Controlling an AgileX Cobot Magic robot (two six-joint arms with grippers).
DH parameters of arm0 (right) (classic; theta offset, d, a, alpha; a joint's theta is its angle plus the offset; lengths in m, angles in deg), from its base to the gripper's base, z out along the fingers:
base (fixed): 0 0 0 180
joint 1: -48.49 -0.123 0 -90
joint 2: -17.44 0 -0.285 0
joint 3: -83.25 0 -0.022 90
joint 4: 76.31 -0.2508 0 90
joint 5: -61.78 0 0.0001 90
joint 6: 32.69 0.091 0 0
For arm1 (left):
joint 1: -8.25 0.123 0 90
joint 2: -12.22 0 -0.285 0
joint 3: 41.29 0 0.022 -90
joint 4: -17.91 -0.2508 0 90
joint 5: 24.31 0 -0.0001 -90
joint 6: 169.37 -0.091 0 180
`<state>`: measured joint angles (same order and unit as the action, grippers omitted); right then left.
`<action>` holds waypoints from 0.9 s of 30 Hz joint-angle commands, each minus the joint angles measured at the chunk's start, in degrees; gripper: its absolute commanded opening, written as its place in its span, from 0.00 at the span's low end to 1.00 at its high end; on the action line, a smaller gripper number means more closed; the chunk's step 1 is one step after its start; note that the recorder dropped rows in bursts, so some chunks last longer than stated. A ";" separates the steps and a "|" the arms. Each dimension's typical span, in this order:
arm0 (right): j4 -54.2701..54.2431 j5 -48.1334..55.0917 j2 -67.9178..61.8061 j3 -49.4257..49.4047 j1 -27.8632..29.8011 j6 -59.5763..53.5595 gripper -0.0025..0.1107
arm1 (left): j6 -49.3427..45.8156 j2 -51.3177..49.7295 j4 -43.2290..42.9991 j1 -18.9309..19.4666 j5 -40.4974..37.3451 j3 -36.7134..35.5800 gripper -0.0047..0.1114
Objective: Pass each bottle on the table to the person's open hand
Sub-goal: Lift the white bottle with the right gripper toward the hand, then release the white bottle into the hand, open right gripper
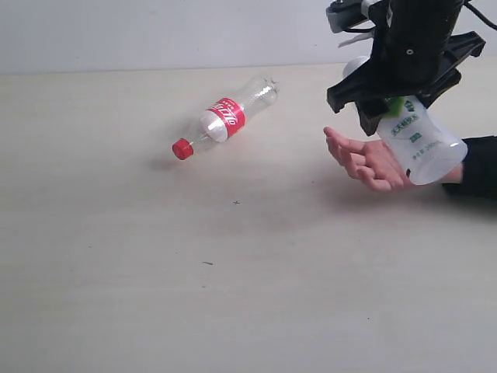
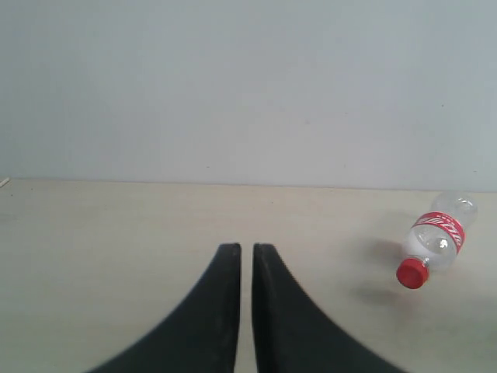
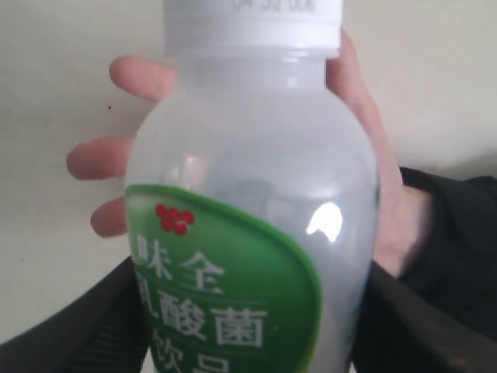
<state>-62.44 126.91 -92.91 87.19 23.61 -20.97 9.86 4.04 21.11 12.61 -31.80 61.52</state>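
Note:
A white bottle with a green label [image 1: 419, 144] [image 3: 248, 233] is clamped between my right gripper's [image 1: 392, 105] [image 3: 248, 326] black fingers. It hangs tilted just over the person's open hand [image 1: 365, 159] [image 3: 357, 155], palm up at the right of the table [image 1: 233, 272]. Whether bottle and palm touch I cannot tell. A clear bottle with red label and red cap [image 1: 221, 120] [image 2: 435, 245] lies on its side at the table's middle back. My left gripper [image 2: 246, 250] is shut, empty, low over the table, well apart from the red-capped bottle. It does not show in the exterior view.
The person's dark sleeve [image 1: 477, 167] [image 3: 443, 256] reaches in from the right edge. A pale wall [image 1: 155, 31] runs behind the table's far edge. A few tiny dark specks [image 1: 236, 203] dot the tabletop.

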 commanded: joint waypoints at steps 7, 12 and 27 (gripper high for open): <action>0.27 -2.14 -6.51 -0.26 0.34 1.43 0.02 | -0.05 0.39 -0.11 -0.29 0.29 -0.02 0.11; 0.54 -2.14 -9.20 -0.26 0.34 1.56 0.02 | -0.05 0.39 -0.11 -0.29 0.29 -0.02 0.11; 4.31 -2.14 -9.80 -0.26 0.34 1.80 0.66 | -0.05 0.39 -0.11 -0.29 0.29 -0.02 0.11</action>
<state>-58.98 124.89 -102.65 86.98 23.61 -19.42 9.86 4.04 21.11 12.61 -31.80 61.52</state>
